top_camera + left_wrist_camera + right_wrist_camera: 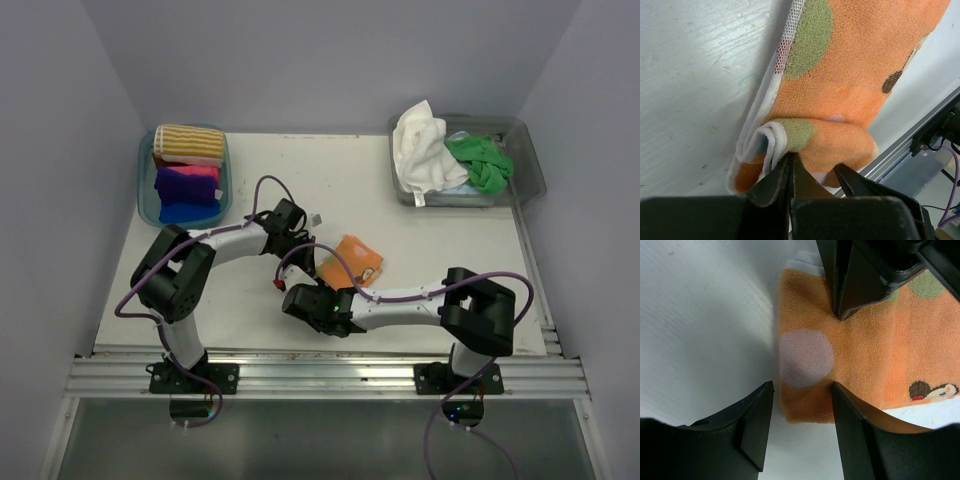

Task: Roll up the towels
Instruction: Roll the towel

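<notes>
Left gripper (791,159): jaws clenched flat together, no cloth between them that I can see. Its tip presses on the curled end of the orange towel (840,90); there the cloth turns over into a loose roll and the white backing shows. From the right wrist view I see that same dark fingertip (846,302) planted on top of the towel, just in from its edge.

Right gripper (802,386): released, jaws standing apart and gripping nothing. It hangs over the towel's corner, with a lilac dot on the cloth lying between the two fingers. I can't tell whether the pads touch the fabric.

The orange towel lies on the white table (330,170), mostly flat, printed with green and lilac dots and a small cartoon figure. Both arms meet at its near-left corner.

Far-left of the orange towel, well apart, is a teal tub (143,190) with rolled towels: a striped towel (188,143), a pink towel (206,172), a purple towel (172,185) and a blue towel (188,212).

Far-right of the orange towel is a clear tub (530,165) holding a white towel (420,145) and a green towel (482,162), both loose and unrolled.
</notes>
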Robot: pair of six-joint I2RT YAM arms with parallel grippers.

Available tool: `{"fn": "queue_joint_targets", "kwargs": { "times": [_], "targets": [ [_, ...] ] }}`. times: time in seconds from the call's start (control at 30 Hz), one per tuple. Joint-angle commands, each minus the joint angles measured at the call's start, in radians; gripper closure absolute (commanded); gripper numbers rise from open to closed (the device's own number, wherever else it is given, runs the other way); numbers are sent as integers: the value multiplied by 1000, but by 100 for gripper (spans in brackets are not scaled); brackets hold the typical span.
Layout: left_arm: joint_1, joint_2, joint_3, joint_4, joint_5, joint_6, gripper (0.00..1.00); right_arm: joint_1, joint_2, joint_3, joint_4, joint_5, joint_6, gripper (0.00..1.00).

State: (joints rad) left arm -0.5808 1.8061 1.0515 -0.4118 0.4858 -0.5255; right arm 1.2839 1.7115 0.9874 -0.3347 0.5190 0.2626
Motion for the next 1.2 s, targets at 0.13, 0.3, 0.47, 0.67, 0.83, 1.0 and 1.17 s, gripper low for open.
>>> {"fn": "queue_joint_targets", "kwargs": {
  "times": [0.13,0.3,0.47,0.67,0.83,1.0,1.17],
  "targets": [
    [18,-1,-5,21,36,30,100,2,60,10,66,70,-39,52],
    [24,-22,-10,19,39,19,99,0,53,-10,85,81,-17,81],
    [30,-83,8,4,54,10,82,-14,-4,-23,108,3,-10,98],
    [59,-139,33,-42,76,19,71,-63,-76,-64,167,-150,21,100],
    [101,-177,30,-58,111,22,63,-113,-116,-96,209,-287,52,100],
    [131,-203,21,-70,135,32,51,-187,-158,-138,258,-447,98,100],
    [177,-263,-2,-85,146,42,44,-230,-173,-156,275,-514,125,100]
  ]
}}
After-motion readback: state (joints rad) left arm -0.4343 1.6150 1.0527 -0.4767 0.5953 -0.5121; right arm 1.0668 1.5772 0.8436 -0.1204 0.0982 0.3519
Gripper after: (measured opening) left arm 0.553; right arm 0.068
